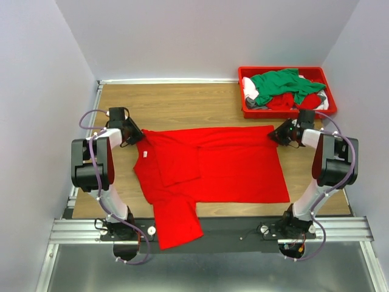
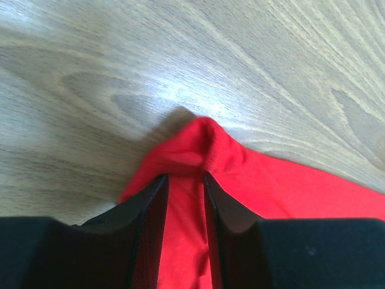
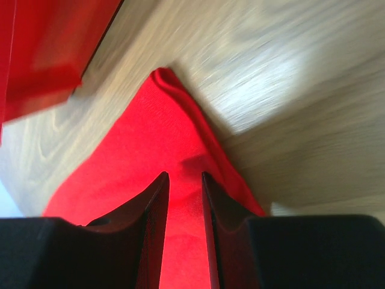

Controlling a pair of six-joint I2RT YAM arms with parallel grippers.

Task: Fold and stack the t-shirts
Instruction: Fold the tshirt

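With the red t-shirt spread flat on the worktop, the left gripper and right gripper each pinch a far corner, so both should lift evenly and carry that edge farther away, keeping it taut.

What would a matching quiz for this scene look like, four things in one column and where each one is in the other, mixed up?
Things:
1. red t-shirt
2. green t-shirt
3. left end effector
4. right end effector

Places:
A. on top of the pile in the red bin
B. spread out on the table
C. pinching the red shirt's far right corner
D. pinching the red shirt's far left corner

Pairs: 1-B, 2-A, 3-D, 4-C
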